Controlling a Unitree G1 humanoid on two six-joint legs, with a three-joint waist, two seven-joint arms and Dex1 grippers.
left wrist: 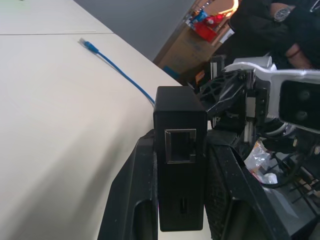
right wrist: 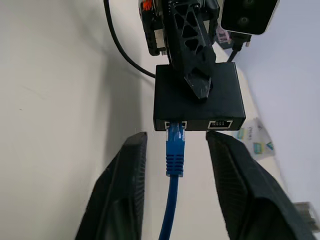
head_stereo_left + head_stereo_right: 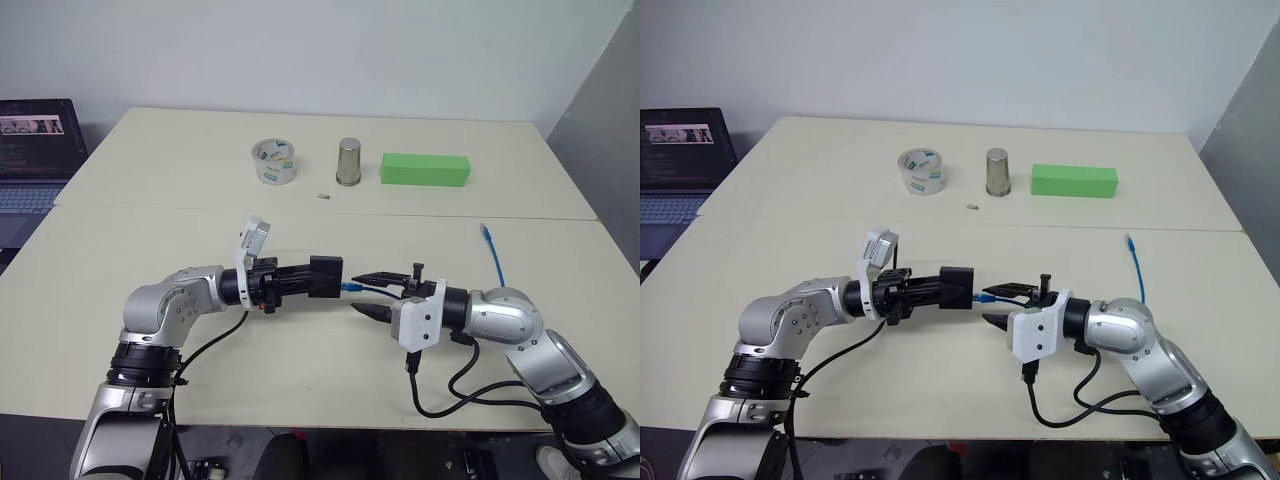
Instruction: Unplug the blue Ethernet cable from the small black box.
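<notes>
My left gripper (image 3: pixel 312 280) is shut on the small black box (image 3: pixel 328 274) and holds it level above the table, with its ports facing my right gripper. The blue Ethernet cable (image 2: pixel 174 150) has its plug at one port of the box (image 2: pixel 200 97), and the port beside it is empty. My right gripper (image 3: pixel 358 295) stands open. Its fingers (image 2: pixel 120 190) flank the plug without touching it. The cable's free end (image 3: pixel 485 232) lies on the table at the right.
A tape roll (image 3: pixel 274 161), a metal cup (image 3: pixel 348 161) and a long green block (image 3: pixel 425 169) stand at the back of the cream table (image 3: pixel 150 230). A laptop (image 3: pixel 35 160) sits off to the left. A person's arm (image 1: pixel 280 15) shows beyond the table edge.
</notes>
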